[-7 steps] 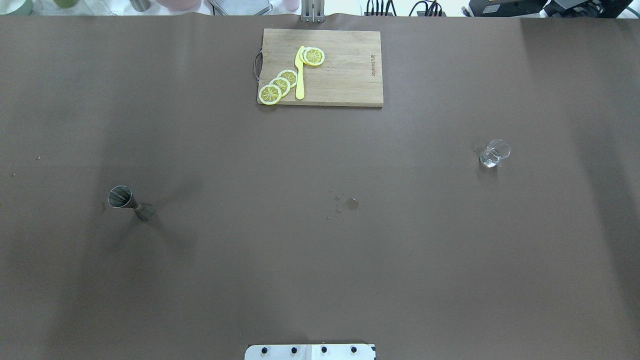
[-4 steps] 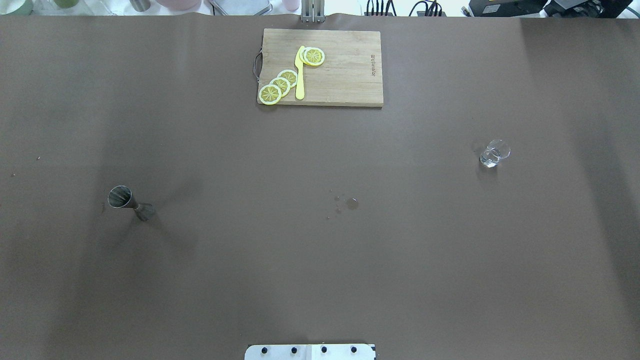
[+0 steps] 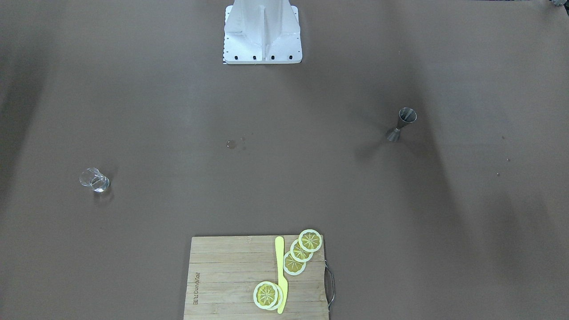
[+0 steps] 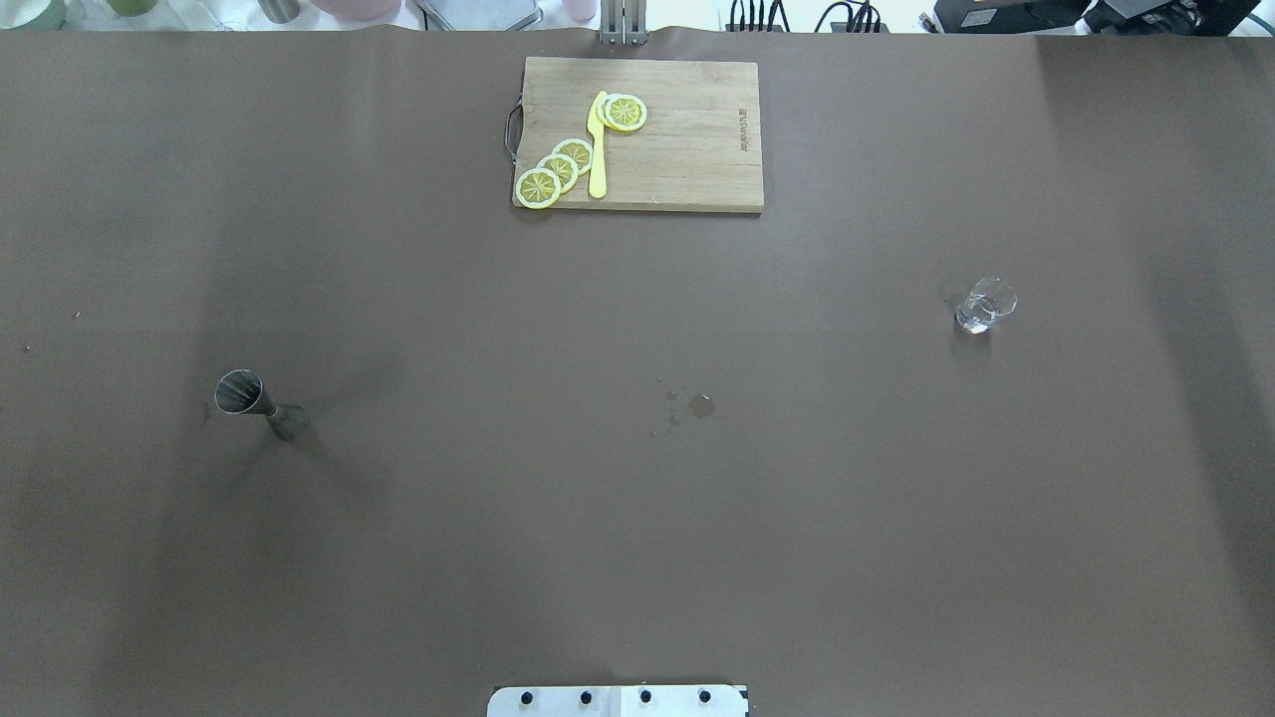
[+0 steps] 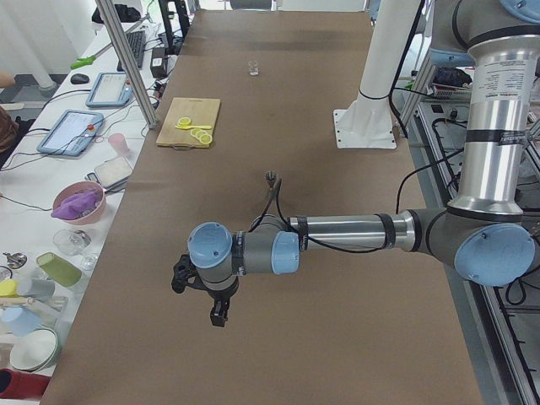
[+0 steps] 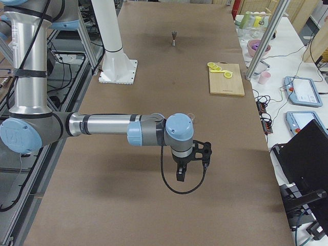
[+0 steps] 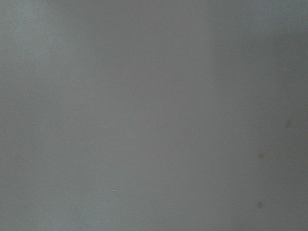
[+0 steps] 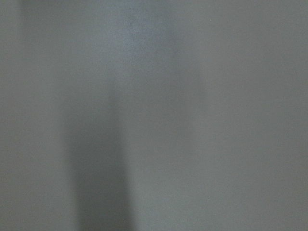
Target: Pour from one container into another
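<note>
- Only the side views show the left gripper [image 5: 217, 319] and the right gripper [image 6: 180, 177]; the state of their fingers I cannot tell.
- The small clear glass cup [image 4: 984, 305] stands on the robot's right side of the surface and the grey steel hourglass jigger [image 4: 257, 403] on its left, well apart.
- A wooden cutting board [image 4: 687, 149] lies beyond them.

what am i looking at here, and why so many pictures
It is a robot with two arms at a brown table, photographed at once by several cameras: one above and behind it, one facing it, one at each table end, and one on each wrist (those show only blank table). The arms appear only in the end views; the left pincer and right pincer hold nothing, and whether they are open is unclear. On the table stand a clear glass cup, a steel jigger, and a cutting board with lemon slices and a yellow knife.
</note>
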`<state>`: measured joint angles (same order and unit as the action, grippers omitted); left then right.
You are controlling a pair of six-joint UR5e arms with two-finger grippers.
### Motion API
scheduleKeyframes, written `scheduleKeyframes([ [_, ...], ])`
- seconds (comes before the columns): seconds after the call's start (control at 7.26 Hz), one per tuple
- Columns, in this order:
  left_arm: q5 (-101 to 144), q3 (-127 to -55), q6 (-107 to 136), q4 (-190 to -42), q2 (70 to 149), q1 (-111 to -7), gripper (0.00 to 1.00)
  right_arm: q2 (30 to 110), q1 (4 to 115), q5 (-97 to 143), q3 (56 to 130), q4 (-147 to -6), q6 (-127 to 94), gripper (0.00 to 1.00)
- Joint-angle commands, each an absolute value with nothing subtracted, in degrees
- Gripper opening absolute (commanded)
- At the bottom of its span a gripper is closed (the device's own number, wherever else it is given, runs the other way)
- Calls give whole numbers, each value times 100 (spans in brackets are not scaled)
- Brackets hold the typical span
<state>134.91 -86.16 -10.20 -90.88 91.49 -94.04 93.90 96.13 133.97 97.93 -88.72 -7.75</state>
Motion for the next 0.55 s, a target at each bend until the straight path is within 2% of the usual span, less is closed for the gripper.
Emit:
scheduleKeyframes([
  [0.0, 13491, -8622, -1020, -9088, 9149, -9404, 99, 9413, 9615, 13403, 9791, -8868, -791, 100],
  [0.41, 13491, -8622, -1020, -9088, 9149, -9404, 99, 9510, 9624, 13456, 9835, -8868, -747, 100],
])
